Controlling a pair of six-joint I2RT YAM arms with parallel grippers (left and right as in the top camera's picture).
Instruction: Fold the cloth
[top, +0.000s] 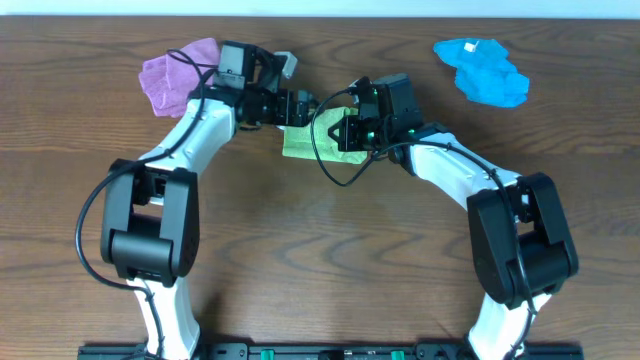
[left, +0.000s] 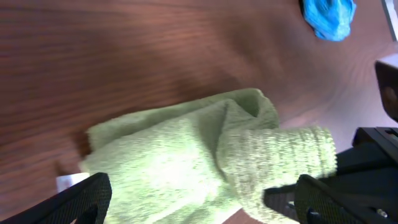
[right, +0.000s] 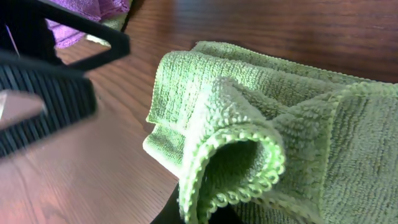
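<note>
The green cloth (top: 300, 146) lies bunched on the wooden table between both arms. It also shows in the left wrist view (left: 168, 155) and the right wrist view (right: 205, 81). My left gripper (top: 297, 107) is open, its two fingers spread either side of the cloth just above it (left: 199, 194). My right gripper (top: 345, 132) is shut on a curled edge of the green cloth and holds that flap lifted off the table (right: 214, 208); the cloth mostly hides its fingers.
A purple cloth (top: 178, 75) lies crumpled at the back left, beside the left arm. A blue cloth (top: 483, 70) lies at the back right and also shows in the left wrist view (left: 329, 17). The two grippers are close together over the green cloth.
</note>
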